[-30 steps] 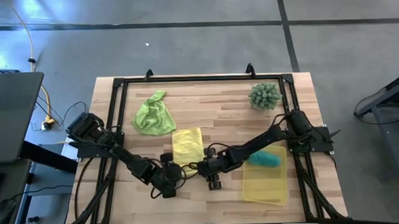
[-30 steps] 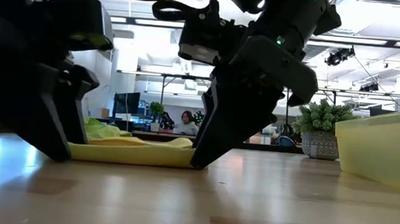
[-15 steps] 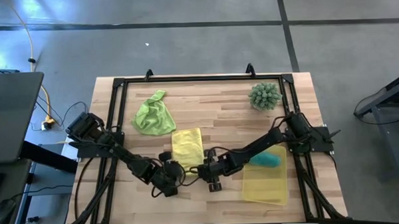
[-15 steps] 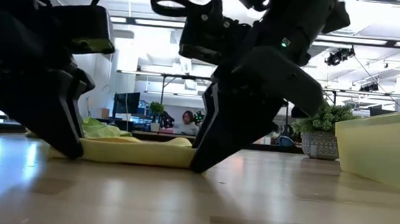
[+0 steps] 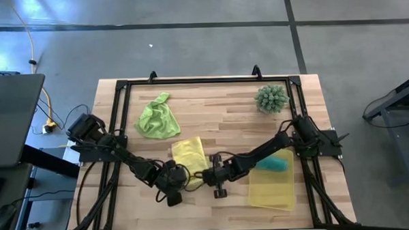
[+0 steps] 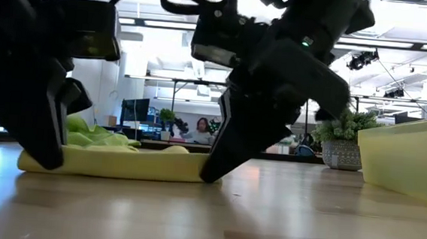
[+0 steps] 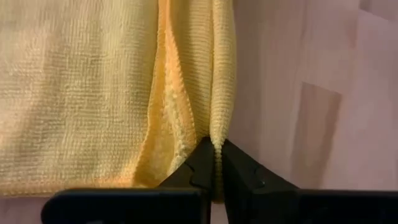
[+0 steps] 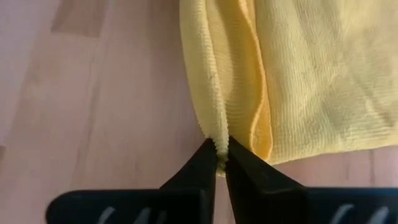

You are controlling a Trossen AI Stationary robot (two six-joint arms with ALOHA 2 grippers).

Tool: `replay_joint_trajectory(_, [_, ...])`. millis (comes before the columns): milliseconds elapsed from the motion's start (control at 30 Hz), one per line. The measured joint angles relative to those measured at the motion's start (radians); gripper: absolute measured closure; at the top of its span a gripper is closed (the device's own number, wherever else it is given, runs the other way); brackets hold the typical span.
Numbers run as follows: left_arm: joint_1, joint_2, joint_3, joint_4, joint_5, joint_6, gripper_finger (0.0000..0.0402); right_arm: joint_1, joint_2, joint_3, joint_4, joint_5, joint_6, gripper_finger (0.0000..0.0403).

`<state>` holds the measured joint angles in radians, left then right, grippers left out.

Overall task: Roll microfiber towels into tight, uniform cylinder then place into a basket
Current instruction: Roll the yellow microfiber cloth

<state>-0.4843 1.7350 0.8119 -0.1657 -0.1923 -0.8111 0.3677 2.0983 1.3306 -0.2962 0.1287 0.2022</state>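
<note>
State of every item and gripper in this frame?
Yellow towel: flat, near edge pinched at both corners.
Teal towel: rolled, in the basket.
Lime towel: crumpled, untouched.
Basket: holds one roll.
Left gripper: shut on yellow towel.
Right gripper: shut on yellow towel.

You're in an open office-lab: monitors (image 6: 135,110) and a seated person (image 6: 198,128) mid-frame, concrete floor (image 5: 188,47) above the table.

Bright overhead light, backlit silhouetted arms.
</note>
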Motion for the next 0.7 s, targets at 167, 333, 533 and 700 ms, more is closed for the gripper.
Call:
replay_joint_trajectory(167, [0.022,-0.012,-0.001,-0.003,0.074,-0.084,0.0393,-0.035,0.000,0.000,0.027,-0.155,0.066,0.0399])
replay_joint_trajectory(333, [0.037,-0.023,-0.002,0.007,0.130,-0.148,0.0393,-0.068,0.003,-0.003,0.063,-0.308,0.140,0.0400])
replay_joint_trajectory(533, [0.038,-0.074,-0.001,0.009,0.128,-0.167,0.0393,-0.098,0.006,-0.005,0.078,-0.420,0.167,0.0401])
replay_joint_trajectory(700, [0.038,-0.090,-0.001,-0.062,0.059,-0.207,0.0394,-0.121,0.006,-0.006,0.084,-0.420,0.167,0.0402])
